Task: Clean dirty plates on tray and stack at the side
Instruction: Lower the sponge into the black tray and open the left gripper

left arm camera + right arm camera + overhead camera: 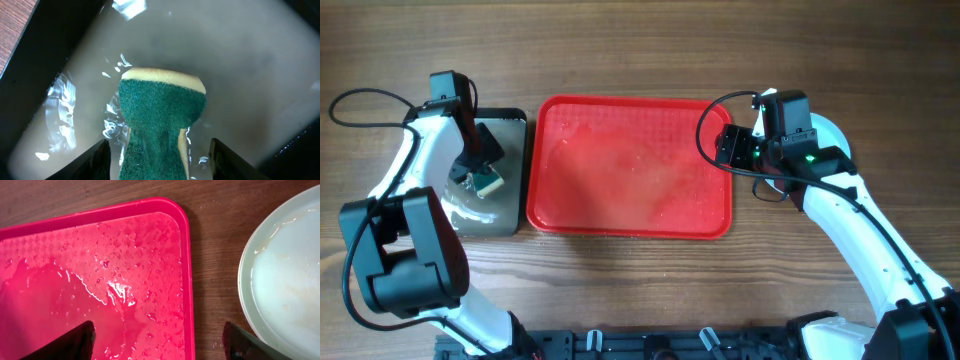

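The red tray [620,160] lies mid-table, wet, with nothing on it; its wet right corner shows in the right wrist view [75,255]. A pale turquoise plate [833,131] lies on the wood right of the tray, mostly hidden under my right arm. In the right wrist view this plate [285,280] is wet with faint streaks; I cannot tell whether others lie beneath it. My right gripper [725,146] [157,340] is open and empty over the tray's right rim. My left gripper [480,176] [159,150] is opening around a green-and-yellow sponge [162,105], its end dipped in water.
A smaller black tray [512,124] holding cloudy water stands left of the red tray; its dark wall shows in the left wrist view [15,110]. Cables loop near both arms. A black rail runs along the table's front edge.
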Controlling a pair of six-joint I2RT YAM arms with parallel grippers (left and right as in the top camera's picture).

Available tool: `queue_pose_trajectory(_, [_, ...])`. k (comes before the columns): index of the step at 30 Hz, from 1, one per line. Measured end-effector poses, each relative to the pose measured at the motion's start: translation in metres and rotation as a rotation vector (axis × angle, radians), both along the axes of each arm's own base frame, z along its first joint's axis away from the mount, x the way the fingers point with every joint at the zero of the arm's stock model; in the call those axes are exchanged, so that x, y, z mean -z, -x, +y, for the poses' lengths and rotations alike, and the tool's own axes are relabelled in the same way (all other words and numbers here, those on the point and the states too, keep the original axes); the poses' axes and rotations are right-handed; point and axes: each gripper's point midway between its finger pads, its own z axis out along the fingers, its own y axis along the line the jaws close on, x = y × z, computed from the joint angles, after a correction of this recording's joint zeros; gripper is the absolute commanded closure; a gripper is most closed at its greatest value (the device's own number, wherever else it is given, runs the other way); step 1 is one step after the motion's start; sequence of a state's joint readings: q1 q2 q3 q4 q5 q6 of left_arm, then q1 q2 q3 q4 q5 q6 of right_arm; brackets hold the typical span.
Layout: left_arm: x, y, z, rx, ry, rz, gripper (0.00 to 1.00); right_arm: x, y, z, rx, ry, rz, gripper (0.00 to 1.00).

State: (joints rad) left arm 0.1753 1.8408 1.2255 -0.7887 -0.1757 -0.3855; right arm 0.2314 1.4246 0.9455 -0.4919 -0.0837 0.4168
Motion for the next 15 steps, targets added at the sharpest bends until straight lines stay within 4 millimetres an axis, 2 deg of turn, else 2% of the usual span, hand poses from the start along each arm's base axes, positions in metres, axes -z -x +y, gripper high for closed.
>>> queue_pose_trajectory(2, [-0.001,0.003,0.0,-0.011,0.004,0.011,0.39,0.0,0.0,0.0,0.003,0.001,-0.002,0.12])
queue_pose_trajectory(5, [-0.013,0.002,0.0,-0.02,0.008,0.023,0.38,0.0,-0.001,-0.001,-0.004,0.007,-0.004,0.1])
queue_pose_trajectory(8, [-0.049,-0.01,0.002,-0.02,0.001,-0.017,0.35,-0.001,0.0,-0.001,-0.015,0.019,0.0,0.08])
queue_pose_trajectory(9, [-0.067,-0.015,0.001,-0.017,-0.005,-0.049,0.08,-0.005,0.0,-0.001,-0.018,0.021,0.002,0.08])
queue_pose_trajectory(10, [-0.084,-0.02,0.001,-0.017,-0.012,-0.094,0.0,-0.014,-0.004,0.0,-0.02,0.02,-0.013,0.06])
queue_pose_trajectory(13, [-0.136,-0.026,-0.004,-0.007,-0.03,-0.235,0.0,-0.047,-0.018,0.001,-0.034,0.035,-0.072,0.0])
queue_pose_trajectory(15, [-0.151,-0.024,-0.007,-0.001,-0.034,-0.275,0.0,-0.065,-0.022,-0.001,-0.035,0.053,-0.093,0.0])
